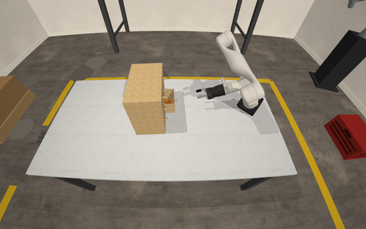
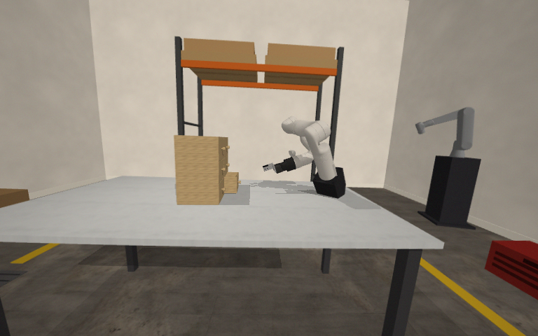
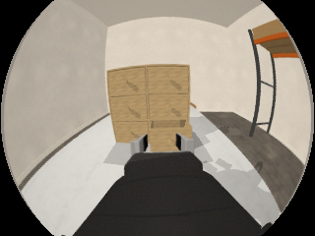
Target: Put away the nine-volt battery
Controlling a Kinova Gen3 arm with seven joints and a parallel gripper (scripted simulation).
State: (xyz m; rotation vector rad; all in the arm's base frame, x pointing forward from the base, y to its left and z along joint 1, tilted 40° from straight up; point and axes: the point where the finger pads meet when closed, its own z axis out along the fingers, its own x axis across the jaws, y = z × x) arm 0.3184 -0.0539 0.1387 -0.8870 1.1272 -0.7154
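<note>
The wooden chest (image 1: 145, 97) stands on the white table, with two columns of three drawers, and it also shows in the wrist view (image 3: 150, 101). One bottom drawer is pulled out part way, seen too in the exterior view (image 2: 231, 183). A small orange thing (image 1: 167, 101) lies inside it. The other drawers look pushed in. My gripper (image 1: 198, 93) is open and empty. It hovers above the table, well clear of the open drawer's front and pointing at the chest (image 2: 200, 169). I see no battery lying on the table top.
The arm's black base (image 1: 250, 105) sits at the table's back right. A shelf rack (image 2: 258, 67) with cardboard boxes stands behind the table. A red crate (image 1: 346, 136) and another robot on a black pedestal (image 2: 450, 190) stand on the floor to the right.
</note>
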